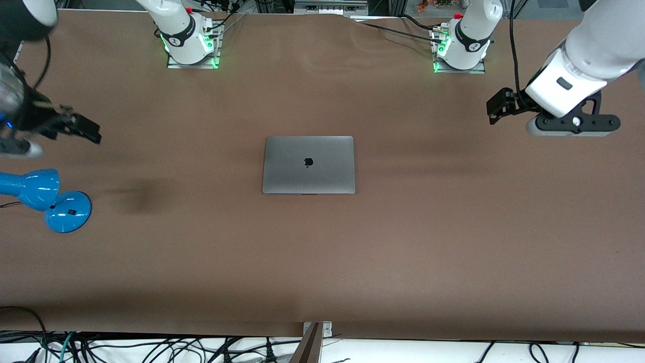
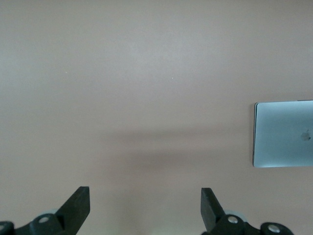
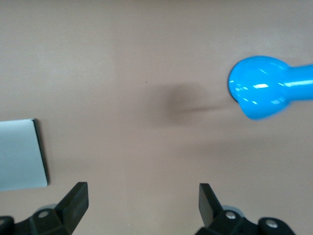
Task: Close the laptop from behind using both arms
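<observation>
Lying shut mid-tabletop (image 1: pixel 453 242): laptop (image 1: pixel 308 165), with left tool (image 1: pixel 496 108) and right tool (image 1: pixel 83 128) hovering well apart at either end. Showing left tool (image 2: pixel 145 205) gaping wide, empty. Showing right tool (image 3: pixel 143 203) gaping too, empty, near blue lamp (image 3: pixel 261 88).

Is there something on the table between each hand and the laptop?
Nothing visible. Bare table lies between the left hand and the closed laptop, and between the right hand and it. The blue lamp sits aside, at the right arm's end.

Dark apple logo on the laptop (image 1: pixel 308 164) lid
</observation>
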Controlling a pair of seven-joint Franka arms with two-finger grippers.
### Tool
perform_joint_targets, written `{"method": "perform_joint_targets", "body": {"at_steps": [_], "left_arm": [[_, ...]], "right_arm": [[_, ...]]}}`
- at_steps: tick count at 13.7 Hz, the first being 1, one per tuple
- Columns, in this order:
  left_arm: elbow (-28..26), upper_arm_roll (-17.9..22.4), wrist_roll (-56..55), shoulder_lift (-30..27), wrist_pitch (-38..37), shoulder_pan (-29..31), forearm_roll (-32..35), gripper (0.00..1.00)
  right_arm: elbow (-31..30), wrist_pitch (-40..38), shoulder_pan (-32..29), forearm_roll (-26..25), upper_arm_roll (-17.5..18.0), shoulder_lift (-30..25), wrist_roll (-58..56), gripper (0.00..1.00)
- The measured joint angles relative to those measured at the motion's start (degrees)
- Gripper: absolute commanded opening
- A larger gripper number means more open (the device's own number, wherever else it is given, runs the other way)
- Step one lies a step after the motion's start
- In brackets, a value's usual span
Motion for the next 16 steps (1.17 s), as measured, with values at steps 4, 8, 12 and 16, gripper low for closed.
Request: {"method": "perform_joint_targets", "body": {"at_steps": [4, 8, 12, 16], "left_arm": [[0.12, 5.26, 7.02, -1.05, 0.23, -1.13, 0.02, 1.0], [0.18, 5.61, 6.39, -1.17, 0.2, -2.44, 0.02, 1.0], [-0.54, 5.68, 2.87, -1.89, 0.09, -3.75, 0.02, 1.0], [-9.08, 5.78, 2.64, -4.44, 7.84, -3.79, -0.01, 1.0]], "right_arm": [[-1.42, -4.97, -0.03, 0.26, -2.76, -5.59, -0.14, 1.0], [-4.93, -4.3, 1.51, 0.84, -2.93, -5.51, -0.22, 1.0], [-5.24, -2.0, 2.29, 1.0, -3.04, -4.41, -0.19, 1.0], [-5.24, -1.33, 2.29, 3.03, -3.14, -3.96, -0.19, 1.0]]}}
